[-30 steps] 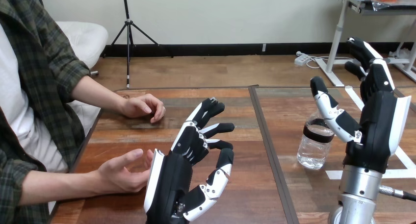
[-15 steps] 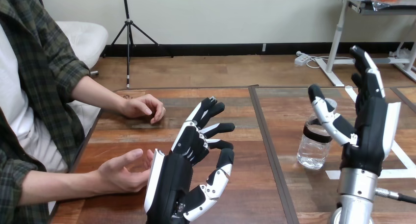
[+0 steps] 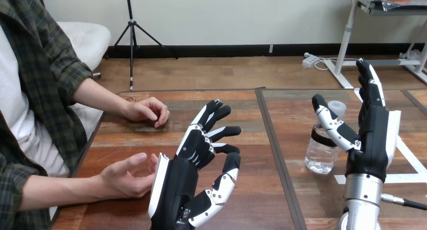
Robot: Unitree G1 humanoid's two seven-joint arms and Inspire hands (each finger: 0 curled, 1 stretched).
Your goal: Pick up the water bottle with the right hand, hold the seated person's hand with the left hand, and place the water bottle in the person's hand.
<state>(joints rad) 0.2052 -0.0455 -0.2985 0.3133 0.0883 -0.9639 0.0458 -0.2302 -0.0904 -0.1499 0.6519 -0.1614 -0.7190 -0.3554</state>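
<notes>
The long brown wooden plank table (image 3: 262,200) carries everything. Near its front edge, left of centre, the robot's left hand (image 3: 176,184) stands on its side with fingers spread and loosely bent, gripping nothing. Its white back shell is right against the fingertips of the person's nearer hand (image 3: 126,177), which rests cupped by the table's left edge. Whether the two touch, I cannot tell. The person's farther hand (image 3: 146,110) lies curled toward the far left corner, well apart from either robot hand.

Toward the right edge, the robot's right hand (image 3: 370,149) stands upright with fingers straight up and thumb reaching left across the top of the bottle, and it holds nothing. The small clear plastic water bottle with a dark label band (image 3: 321,152) stands upright on the table's right half, just beside that palm.

The step in hand looks like the grasp, and the task is barely begun. To do it well, the palm should slide in flat against the bottle's side. The fingers should wrap the body at or below the band, with the thumb closing opposite them. The bottle looks thin-walled and light, so a fast approach could tip it and a hard squeeze could buckle it.
</notes>
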